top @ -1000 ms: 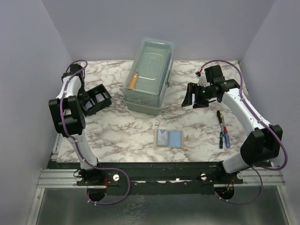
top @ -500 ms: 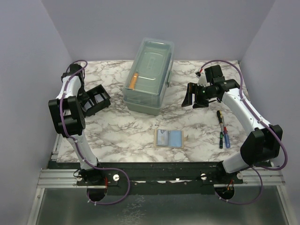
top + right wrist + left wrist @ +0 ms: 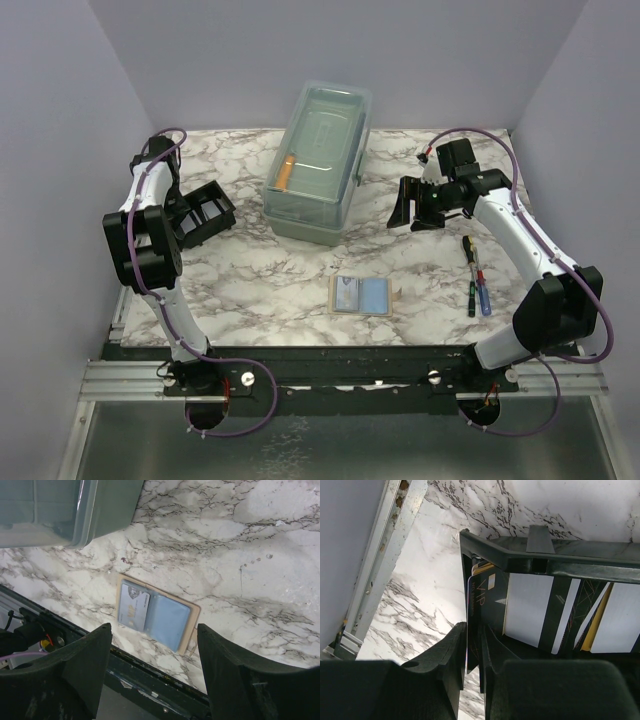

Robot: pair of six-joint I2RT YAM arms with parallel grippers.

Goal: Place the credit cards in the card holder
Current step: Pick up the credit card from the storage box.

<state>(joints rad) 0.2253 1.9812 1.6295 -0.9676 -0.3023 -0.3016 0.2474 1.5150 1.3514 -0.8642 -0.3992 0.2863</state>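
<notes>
1. Tan pad (image 3: pixel 393 297), near table edge, centre. It bears one credit card, flat: grey card (image 3: pixel 347 295) on the left, empty blue patch (image 3: pixel 374 295) on the right.
2. Screwdrivers (image 3: pixel 477 278), near right, lying loose.
3. Card holder (image 3: pixel 210 210), left side, mid-depth, with several cards standing in its slots.
4. Left gripper (image 3: pixel 473 630), at the holder's end slot, fingers drawn nearly together and pinching an upright dark card (image 3: pixel 474 607).
5. Right gripper (image 3: pixel 155 630), raised over the table right of centre, fingers wide apart, holding nothing.
6. Clear lidded box (image 3: pixel 320 165), far centre.
</notes>
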